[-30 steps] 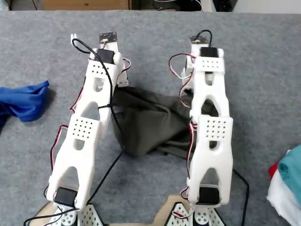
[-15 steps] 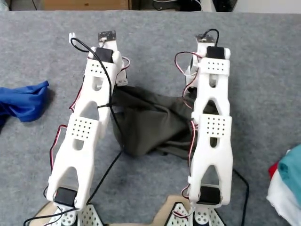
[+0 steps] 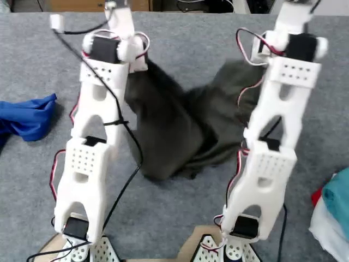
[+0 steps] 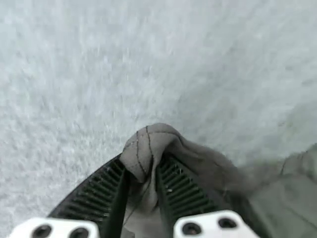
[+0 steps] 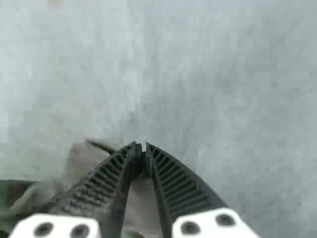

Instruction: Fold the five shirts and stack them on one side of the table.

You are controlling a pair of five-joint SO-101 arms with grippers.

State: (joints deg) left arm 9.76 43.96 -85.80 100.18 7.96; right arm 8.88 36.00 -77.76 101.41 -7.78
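A dark olive shirt [image 3: 180, 131] hangs stretched between my two arms in the middle of the grey table [image 3: 185, 38], its lower part bunched on the cloth surface. My left gripper [image 4: 143, 166] is shut on a pinched fold of the olive shirt [image 4: 148, 144], lifted above the table. My right gripper [image 5: 141, 153] is shut on another edge of the same shirt [image 5: 74, 158], which trails beside one finger. Both arms reach toward the far side of the table in the high view.
A crumpled blue shirt [image 3: 27, 117] lies at the table's left edge. At the right edge sits a pile with teal [image 3: 335, 199], red and white garments. Black cables run along both arms.
Both arms have risen and stretched toward the far side, lifting the olive shirt's two held corners off the table and spreading it upward.
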